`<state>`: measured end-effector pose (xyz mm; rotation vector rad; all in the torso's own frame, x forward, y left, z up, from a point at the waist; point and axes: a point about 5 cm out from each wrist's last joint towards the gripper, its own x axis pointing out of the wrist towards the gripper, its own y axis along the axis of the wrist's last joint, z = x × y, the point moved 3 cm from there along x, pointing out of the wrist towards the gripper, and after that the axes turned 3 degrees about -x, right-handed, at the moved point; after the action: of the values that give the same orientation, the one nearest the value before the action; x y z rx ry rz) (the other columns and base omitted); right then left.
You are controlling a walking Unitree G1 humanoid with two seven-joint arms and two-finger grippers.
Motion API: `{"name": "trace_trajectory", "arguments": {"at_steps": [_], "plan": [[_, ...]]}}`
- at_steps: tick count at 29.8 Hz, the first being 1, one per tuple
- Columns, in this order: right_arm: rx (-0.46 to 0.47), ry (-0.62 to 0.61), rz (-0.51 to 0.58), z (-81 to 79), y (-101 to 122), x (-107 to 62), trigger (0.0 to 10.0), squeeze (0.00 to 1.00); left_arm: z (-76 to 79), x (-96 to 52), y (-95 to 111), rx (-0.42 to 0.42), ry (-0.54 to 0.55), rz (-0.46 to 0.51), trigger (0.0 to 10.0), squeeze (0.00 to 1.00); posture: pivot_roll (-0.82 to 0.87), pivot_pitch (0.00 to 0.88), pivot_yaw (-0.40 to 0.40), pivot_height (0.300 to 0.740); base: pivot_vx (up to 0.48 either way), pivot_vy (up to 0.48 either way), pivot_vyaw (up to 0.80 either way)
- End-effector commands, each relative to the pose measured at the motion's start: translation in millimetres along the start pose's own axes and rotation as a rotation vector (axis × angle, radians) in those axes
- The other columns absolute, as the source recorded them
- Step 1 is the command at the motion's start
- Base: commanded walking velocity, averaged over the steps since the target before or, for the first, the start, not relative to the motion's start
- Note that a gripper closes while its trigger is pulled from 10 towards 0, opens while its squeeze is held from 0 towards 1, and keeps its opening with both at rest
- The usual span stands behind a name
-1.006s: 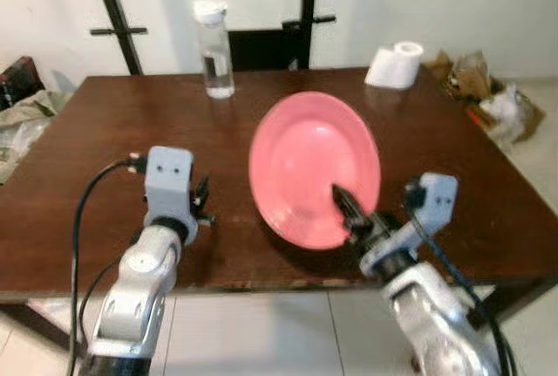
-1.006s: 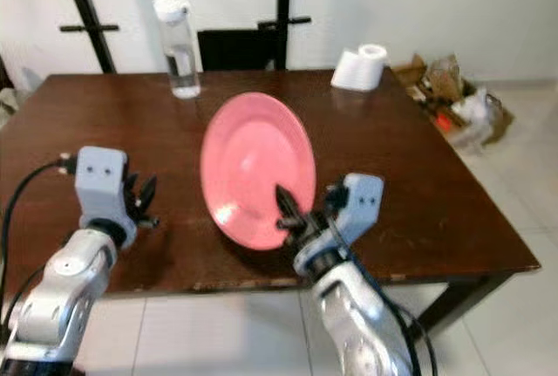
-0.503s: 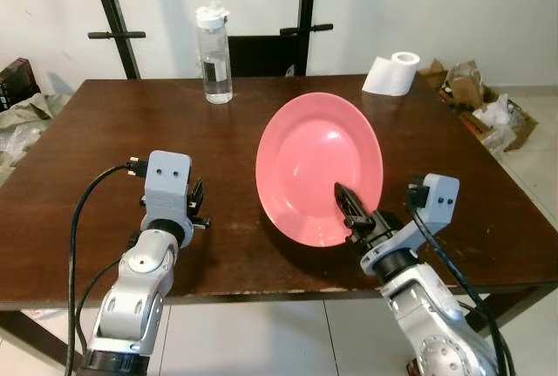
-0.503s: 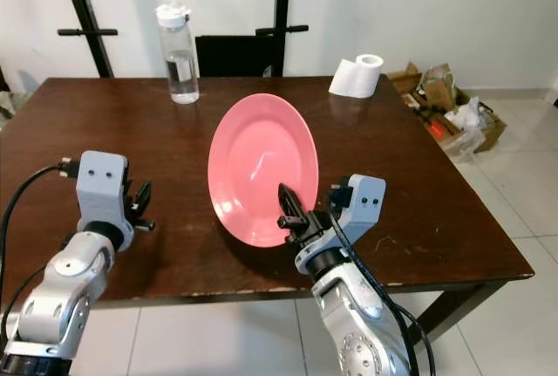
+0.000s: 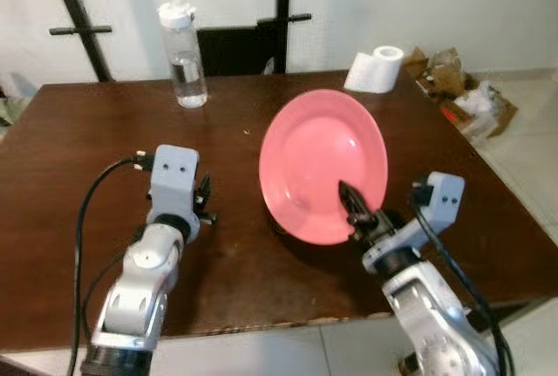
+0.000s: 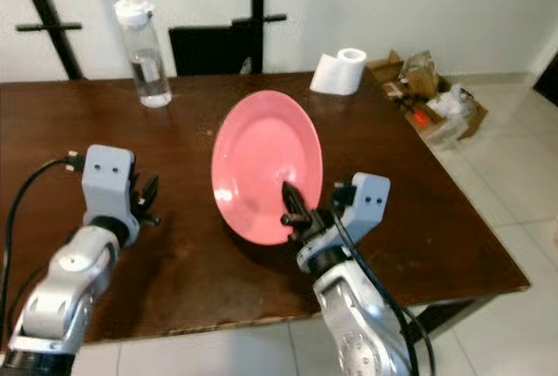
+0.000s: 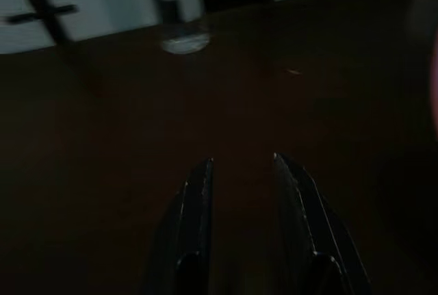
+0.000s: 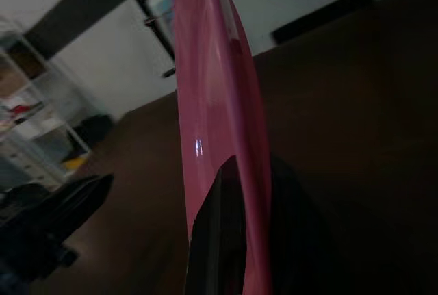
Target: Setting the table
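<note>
Pink plate (image 5: 323,162) (tilted) pinched by right gripper (image 5: 356,210) fingers.

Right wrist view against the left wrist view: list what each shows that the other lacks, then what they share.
The right wrist view alone shows the right gripper clamped on the pink plate's rim, one finger on each face, the plate seen edge-on and tilted up off the table, plus shelves in the background. The left wrist view alone shows that the left gripper is open with nothing between its fingers, and the water bottle standing at the far side. Both show the left gripper, the dark wooden table and the black stand behind it.
</note>
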<state>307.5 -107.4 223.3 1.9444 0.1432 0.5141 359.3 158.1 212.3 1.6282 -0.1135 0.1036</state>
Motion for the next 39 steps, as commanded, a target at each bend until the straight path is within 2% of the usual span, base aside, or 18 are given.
{"name": "trace_trajectory", "arguments": {"at_steps": [1,33,39], "plan": [[0.004,-0.014,-0.004,3.1,-1.8,-3.2,10.0,0.0,0.1,-2.3,-4.8,0.008,0.002,-0.01,10.0,0.0,0.03,0.118,0.095,0.74,0.48,0.0,0.0],[0.007,-0.012,-0.005,2.9,-2.3,-3.8,10.0,0.0,1.6,-2.8,-4.3,0.012,-0.004,-0.004,10.0,0.0,0.03,0.127,0.094,0.74,0.48,0.0,0.0],[0.006,-0.012,-0.006,3.1,-2.4,-3.9,10.0,0.0,3.0,-2.8,-6.3,0.004,-0.005,-0.024,10.0,0.0,0.03,0.127,0.093,0.74,0.123,0.0,0.0]]}}
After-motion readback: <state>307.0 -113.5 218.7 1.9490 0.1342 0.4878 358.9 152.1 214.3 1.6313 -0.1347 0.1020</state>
